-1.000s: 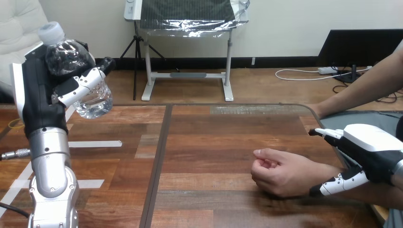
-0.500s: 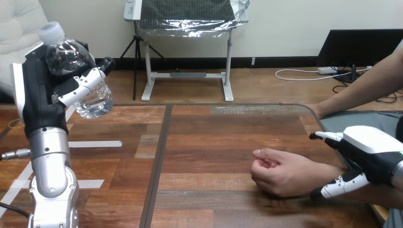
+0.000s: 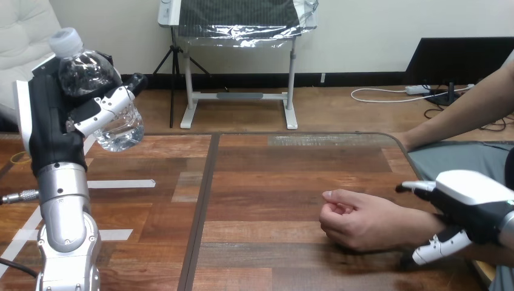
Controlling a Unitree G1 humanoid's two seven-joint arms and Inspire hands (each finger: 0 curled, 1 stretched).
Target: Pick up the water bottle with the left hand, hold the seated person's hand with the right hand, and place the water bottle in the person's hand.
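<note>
**Handover, mid-task.** The left hand (image 3: 54, 115) is closed round the bottle (image 3: 100, 91), with a finger across its clear body. It holds the bottle clear of the table (image 3: 267, 176), well to the left of the person's hand (image 3: 357, 221) and higher than it. The bottle is tilted, its cap leaning away from the person's hand.

The person's hand rests on the table with its fingers loosely curled inwards, not opened to receive. The right hand (image 3: 467, 209) sits just right of the person's hand, at the wrist. One digit reaches over the far side of the forearm and another shows on the near side. Both are fairly straight, so the hand stands wide about the wrist rather than clasping it. Contact cannot be told.

**Judged progress.** The pick-up is done, the hold on the person's hand is prepared but not made, and the delivery is not begun.

**Left to do.** Close the right hand on the person's hand, carry the bottle across and down to it, and set it in the palm, which would first need to open.
</note>
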